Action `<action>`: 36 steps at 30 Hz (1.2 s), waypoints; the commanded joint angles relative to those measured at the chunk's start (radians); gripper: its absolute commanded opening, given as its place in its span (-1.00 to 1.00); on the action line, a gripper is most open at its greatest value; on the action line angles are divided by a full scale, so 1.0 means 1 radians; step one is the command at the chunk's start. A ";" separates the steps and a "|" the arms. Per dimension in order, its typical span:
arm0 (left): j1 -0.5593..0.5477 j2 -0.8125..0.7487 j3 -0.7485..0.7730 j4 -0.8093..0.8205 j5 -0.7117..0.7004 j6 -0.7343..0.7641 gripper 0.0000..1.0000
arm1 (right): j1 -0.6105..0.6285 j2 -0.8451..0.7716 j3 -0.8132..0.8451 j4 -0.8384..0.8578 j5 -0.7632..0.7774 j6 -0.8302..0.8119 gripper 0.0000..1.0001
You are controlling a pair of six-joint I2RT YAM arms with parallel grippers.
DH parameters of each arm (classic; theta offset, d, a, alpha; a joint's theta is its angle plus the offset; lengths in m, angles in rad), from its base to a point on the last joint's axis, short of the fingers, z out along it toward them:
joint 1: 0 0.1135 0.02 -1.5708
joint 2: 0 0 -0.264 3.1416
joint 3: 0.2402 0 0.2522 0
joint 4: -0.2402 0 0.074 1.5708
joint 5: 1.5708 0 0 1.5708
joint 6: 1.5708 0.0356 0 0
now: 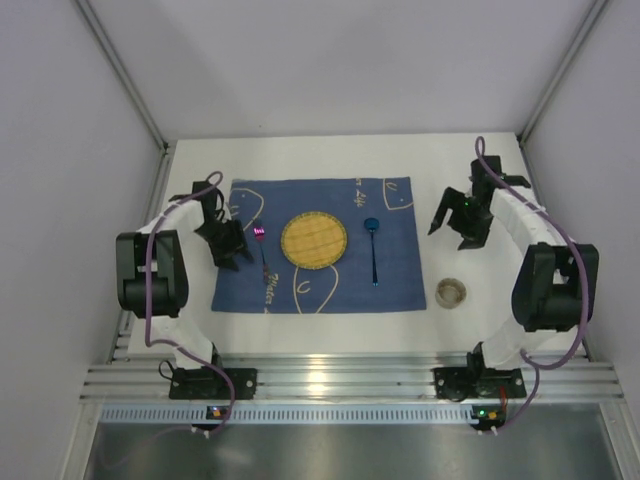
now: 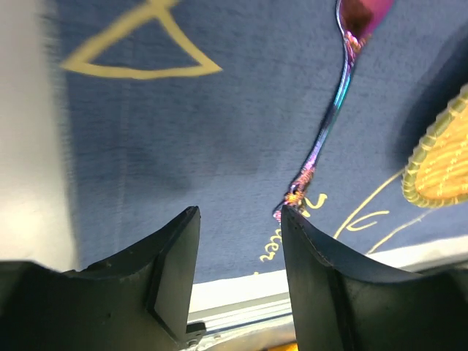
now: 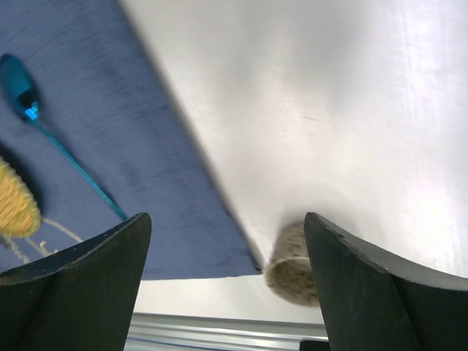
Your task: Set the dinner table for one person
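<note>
place setting for one, judged nearly complete. on the white counter lies a blue mat. a yellow plate sits at the mat's centre, with a purple utensil at the plate's 9 o'clock and a blue spoon at 3 o'clock. a small woven cup stands off the mat at 4 o'clock, possibly still to be placed. left gripper: jaws apart, empty, at the utensil's handle end. right gripper: spread wide, empty, at 2 o'clock.

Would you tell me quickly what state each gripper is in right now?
Left gripper: open, holding nothing; the fork lies on the mat by one fingertip.
Right gripper: open, empty.
</note>
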 commanded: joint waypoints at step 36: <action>0.002 -0.029 0.170 -0.040 -0.135 -0.042 -0.18 | -0.105 -0.335 -0.457 -0.045 0.137 0.027 -0.13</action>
